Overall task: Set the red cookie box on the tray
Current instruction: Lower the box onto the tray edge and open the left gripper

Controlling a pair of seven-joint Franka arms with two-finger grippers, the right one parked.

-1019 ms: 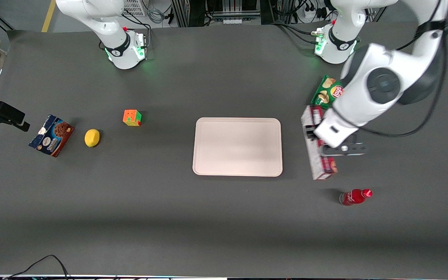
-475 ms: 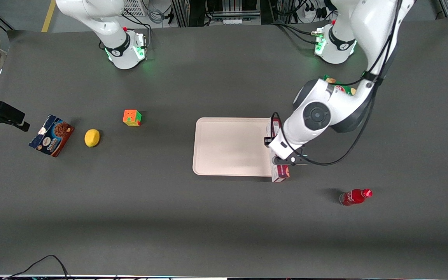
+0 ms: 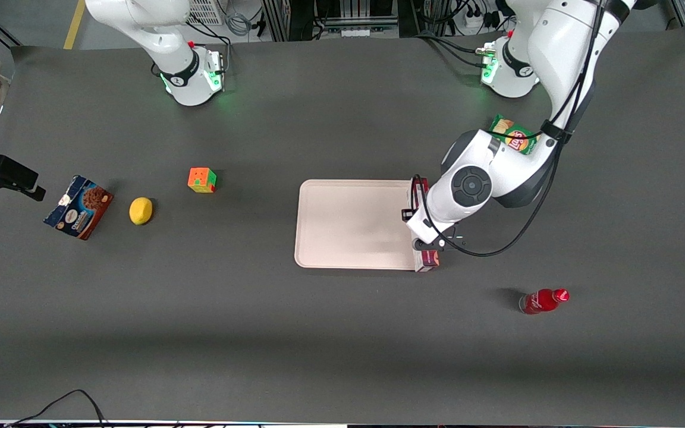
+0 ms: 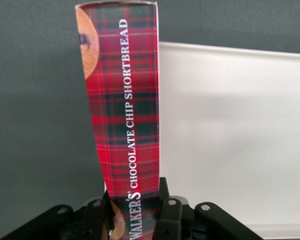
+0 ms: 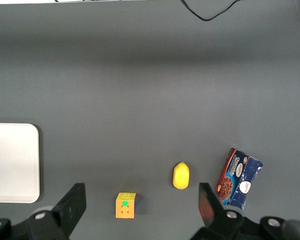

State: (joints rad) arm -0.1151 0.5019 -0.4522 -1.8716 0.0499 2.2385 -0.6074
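The red cookie box (image 3: 426, 260) is a long, slim tartan carton; my left gripper (image 3: 424, 233) is shut on it, and the wrist hides most of it in the front view. It lies lengthwise along the rim of the pale pink tray (image 3: 354, 223) at the working arm's end. In the left wrist view the red cookie box (image 4: 124, 110) runs out from between the black fingers (image 4: 170, 216) of the gripper (image 4: 135, 214). There the tray (image 4: 230, 135) lies right beside the carton. Whether the box touches the tray cannot be told.
A green chips bag (image 3: 515, 138) lies under the arm, farther from the camera. A red bottle (image 3: 543, 301) lies nearer the camera. Toward the parked arm's end are a colour cube (image 3: 201, 179), a lemon (image 3: 140, 210) and a blue-and-brown cookie box (image 3: 78, 206).
The gripper carried the red cookie box from beside the chips bag sideways to the tray's rim. Over the last half second it shifted only slightly and appears to have sunk a little.
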